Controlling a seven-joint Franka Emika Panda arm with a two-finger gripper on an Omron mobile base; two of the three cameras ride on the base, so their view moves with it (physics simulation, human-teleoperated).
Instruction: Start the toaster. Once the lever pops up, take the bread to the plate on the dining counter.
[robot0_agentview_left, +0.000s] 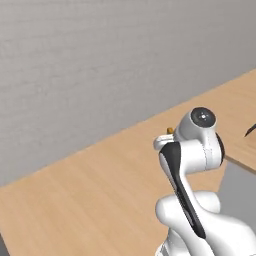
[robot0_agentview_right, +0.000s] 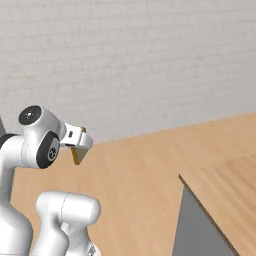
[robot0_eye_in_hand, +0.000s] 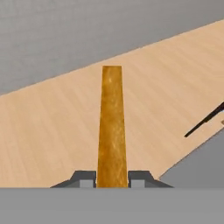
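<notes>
While the arm stands folded above the base, the gripper (robot0_eye_in_hand: 112, 178) is clamped on the bread (robot0_eye_in_hand: 112, 127) — in the hand view the two dark fingertips (robot0_eye_in_hand: 85, 178) press against the slice from either side at its lower end, and the slice stands edge-on between them, golden-tan with a darker orange-brown tone along its face, reaching away from the hand. Beyond it lies a broad light-wood floor (robot0_eye_in_hand: 52, 131) that meets a grey brick wall (robot0_eye_in_hand: 65, 35) along a slanting line; at the right of that view a thin dark bar (robot0_eye_in_hand: 204, 120) crosses the wood near a grey patch, and what the bar belongs to cannot be told.

From the right base view the gripper (robot0_agentview_right: 80, 146) juts out from the wrist toward the wall, and a small tan wedge of the bread (robot0_agentview_right: 77, 155) hangs just below the white hand; the slice is held up in the air, well apart from the floor; to the lower right a light-wood slab — the dining counter (robot0_agentview_right: 225, 180) — shows its corner with a grey face beneath it.

From the left base view the white wrist hides nearly all of the hand; only a tiny orange tip of the bread (robot0_agentview_left: 170, 130) peeks above it, and the wood edge of the dining counter (robot0_agentview_left: 245, 160) sits at the right.
</notes>
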